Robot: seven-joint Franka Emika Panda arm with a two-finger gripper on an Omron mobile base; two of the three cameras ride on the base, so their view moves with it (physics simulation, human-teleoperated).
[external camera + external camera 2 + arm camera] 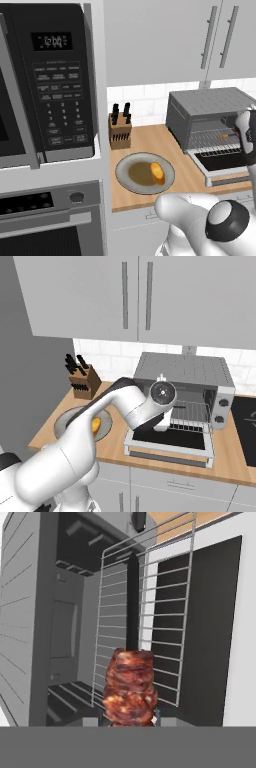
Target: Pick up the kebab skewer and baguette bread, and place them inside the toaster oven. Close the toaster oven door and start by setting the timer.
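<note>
Kebab skewer (131, 687) clamped in the narrowed gripper (131, 721), reddish-brown meat chunks bunched just above the fingertips, thin dark stick running on past them over the wire rack (150, 612) inside the toaster oven (210, 120). From the left base view, seen as a small orange-brown sliver (223, 135) above the rack, with the hand at the oven's open front. Oven boxy and grey with a ribbed top, its door (170, 442) dropped flat toward the counter edge, dark glass facing up. Baguette (157, 172) short, stubby, golden-orange, lying on the right part of a grey plate (125, 184) on the wooden counter (150, 137), left of the oven and apart from it. Left base view also taking in a black microwave (47, 80), a built-in oven (45, 220) below it and a knife block (120, 131) behind the plate. Right base view giving the two oven knobs (222, 408) on the right of its front, with the arm crossing over the plate and covering most of the baguette.
</note>
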